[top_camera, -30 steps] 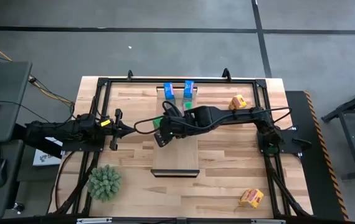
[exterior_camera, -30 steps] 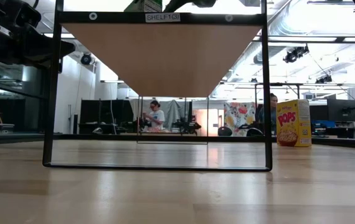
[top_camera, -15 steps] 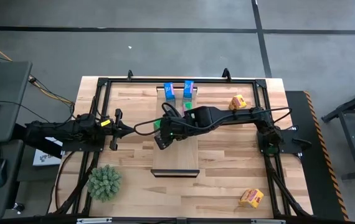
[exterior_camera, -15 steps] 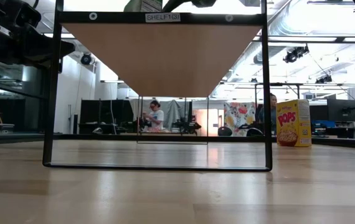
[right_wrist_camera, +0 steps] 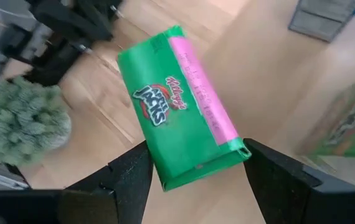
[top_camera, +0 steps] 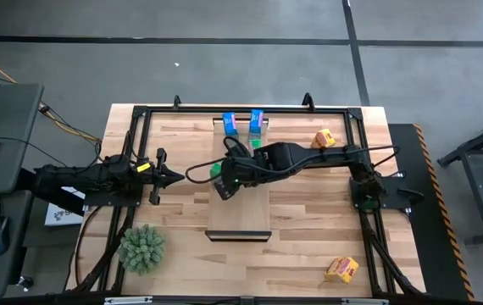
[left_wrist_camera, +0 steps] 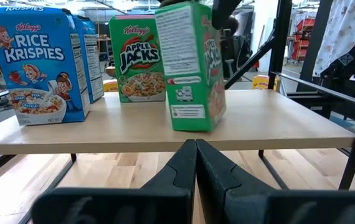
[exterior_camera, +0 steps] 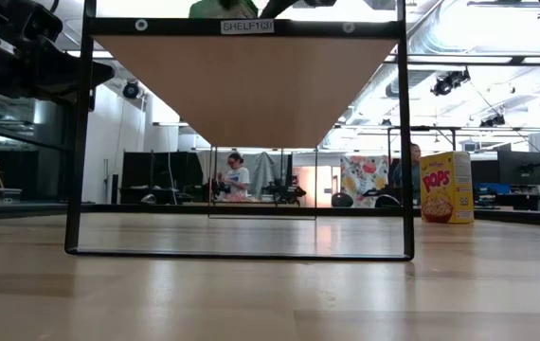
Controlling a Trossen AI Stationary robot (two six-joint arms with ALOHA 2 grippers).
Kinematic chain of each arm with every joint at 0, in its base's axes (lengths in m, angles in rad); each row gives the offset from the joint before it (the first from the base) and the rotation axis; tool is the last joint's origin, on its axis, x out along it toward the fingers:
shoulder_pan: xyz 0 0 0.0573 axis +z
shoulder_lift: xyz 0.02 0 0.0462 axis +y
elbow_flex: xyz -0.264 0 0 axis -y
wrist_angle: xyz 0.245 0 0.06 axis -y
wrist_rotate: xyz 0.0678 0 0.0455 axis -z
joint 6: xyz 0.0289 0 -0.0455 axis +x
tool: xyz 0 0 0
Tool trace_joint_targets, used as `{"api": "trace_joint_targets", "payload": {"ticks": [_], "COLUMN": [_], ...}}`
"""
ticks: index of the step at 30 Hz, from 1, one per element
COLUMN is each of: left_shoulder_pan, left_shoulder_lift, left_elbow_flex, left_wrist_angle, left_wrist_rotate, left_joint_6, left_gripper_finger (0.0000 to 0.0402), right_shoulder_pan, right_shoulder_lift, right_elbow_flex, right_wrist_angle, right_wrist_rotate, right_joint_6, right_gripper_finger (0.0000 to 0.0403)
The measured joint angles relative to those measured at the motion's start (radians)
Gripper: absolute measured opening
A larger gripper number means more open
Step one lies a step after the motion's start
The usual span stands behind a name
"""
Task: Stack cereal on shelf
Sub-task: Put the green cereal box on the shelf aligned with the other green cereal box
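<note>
Nearest the front edge of the counter (top_camera: 309,229) in the high view, a yellow-orange cereal box (top_camera: 341,269) lies on the right and a spiky green plant (top_camera: 142,247) stands on the left. Between them begins the shelf (top_camera: 240,222), a pale board with its dark edge at this near end.

Farther in, the left claw (top_camera: 174,177) waits over the counter just left of the shelf, its fingers (left_wrist_camera: 184,171) pressed together with nothing between them. Beside it, over the shelf's left side, the right claw (top_camera: 223,182) is clamped on a green Apple Jacks box (left_wrist_camera: 193,65); the right wrist view shows the box (right_wrist_camera: 180,109) caught between the two dark fingers (right_wrist_camera: 127,177). From the left wrist view this box is held just above the shelf top, tilted slightly, well forward of the others.

At the shelf's far end stand a blue Rice Krispies box (left_wrist_camera: 37,62), a second blue box (top_camera: 257,119) and another green Apple Jacks box (left_wrist_camera: 137,59), upright and close together. A second yellow-orange box (top_camera: 324,138) sits on the counter to the right, near the far rail.

The low view shows a Corn Pops box (exterior_camera: 447,187) standing on the counter and people in the room beyond.
</note>
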Motion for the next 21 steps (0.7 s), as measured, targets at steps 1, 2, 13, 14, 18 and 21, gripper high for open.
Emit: {"api": "trace_joint_targets", "payload": {"ticks": [1, 2, 13, 14, 18, 21], "left_shoulder_pan": [0.0, 0.0, 0.0, 0.0, 0.0, 0.0], "left_shoulder_lift": [0.0, 0.0, 0.0, 0.0, 0.0, 0.0], "left_elbow_flex": [0.0, 0.0, 0.0, 0.0, 0.0, 0.0], "left_wrist_angle": [0.0, -0.001, 0.0, 0.0, 0.0, -0.001], "left_wrist_rotate": [0.0, 0.0, 0.0, 0.0, 0.0, 0.0], "left_joint_6": [0.0, 0.0, 0.0, 0.0, 0.0, 0.0], "left_gripper_finger": [0.0003, 0.0003, 0.0003, 0.0003, 0.0003, 0.0003], "right_shoulder_pan": [0.0, 0.0, 0.029, 0.033, 0.049, 0.059], "right_shoulder_lift": [0.0, 0.0, -0.004, -0.004, -0.004, -0.004], "right_elbow_flex": [0.001, 0.001, 0.001, 0.001, 0.001, 0.001], "right_wrist_angle": [0.01, 0.022, 0.068, 0.065, 0.038, 0.025], "right_wrist_rotate": [0.002, 0.002, -0.015, -0.022, -0.054, -0.058], "right_joint_6": [0.0, -0.001, -0.042, -0.038, -0.019, -0.024], "right_gripper_finger": [0.0236, 0.0236, 0.0236, 0.0236, 0.0236, 0.0236]}}
